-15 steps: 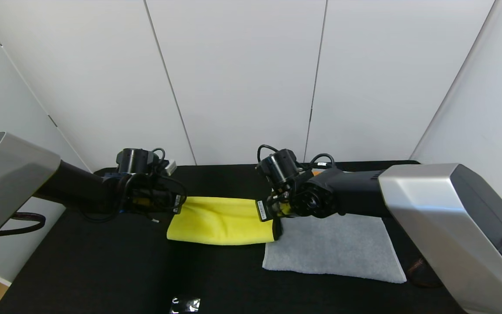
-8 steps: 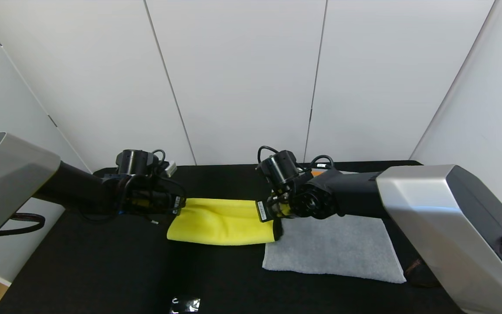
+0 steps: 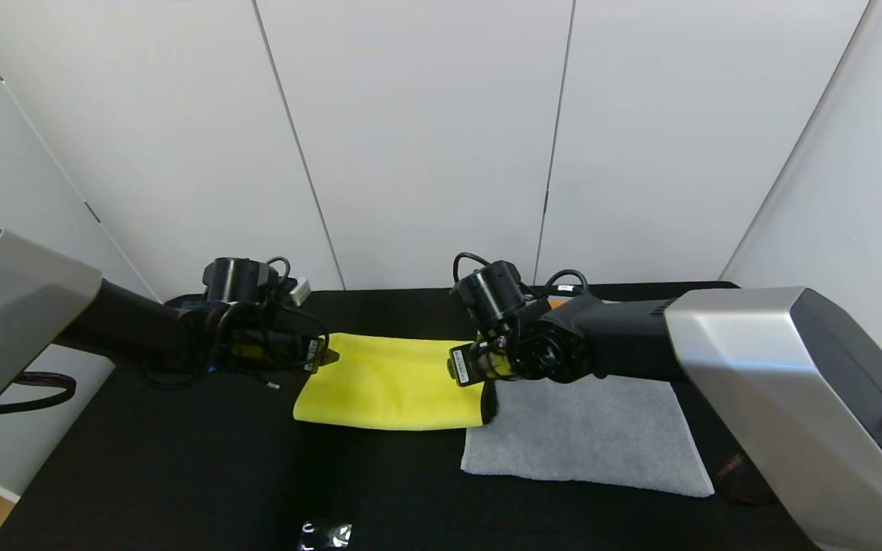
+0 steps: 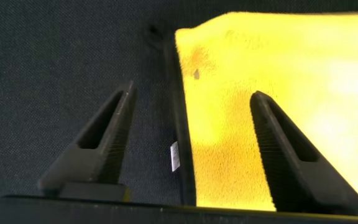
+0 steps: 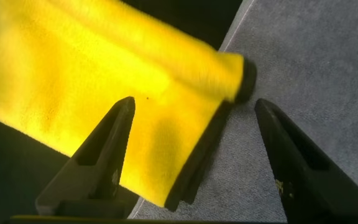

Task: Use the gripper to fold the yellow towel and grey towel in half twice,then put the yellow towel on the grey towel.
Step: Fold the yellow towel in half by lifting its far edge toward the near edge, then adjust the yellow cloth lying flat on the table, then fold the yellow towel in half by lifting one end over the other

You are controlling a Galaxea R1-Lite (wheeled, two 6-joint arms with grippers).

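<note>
The yellow towel [image 3: 383, 383] lies folded on the black table, its right end just over a corner of the grey towel [image 3: 586, 436], which is spread flat to its right. My left gripper [image 3: 326, 357] hovers open over the yellow towel's far left corner. In the left wrist view its fingers [image 4: 114, 134] straddle the black edging and a white tag [image 4: 174, 155], holding nothing. My right gripper [image 3: 479, 369] stands open above the yellow towel's far right corner. The right wrist view shows yellow towel [image 5: 73, 62] and grey towel [image 5: 303, 62] beneath the spread fingers [image 5: 291, 162].
The black table [image 3: 181, 474] reaches left and toward the front. White wall panels [image 3: 426, 138] rise close behind both arms. A small shiny patch [image 3: 325, 533] sits at the front edge, and a dark cable loop hangs from my left arm.
Both grippers have opened and let go of the yellow towel's far edge. That edge now lies flatter and a little farther back. The arms have barely shifted.
</note>
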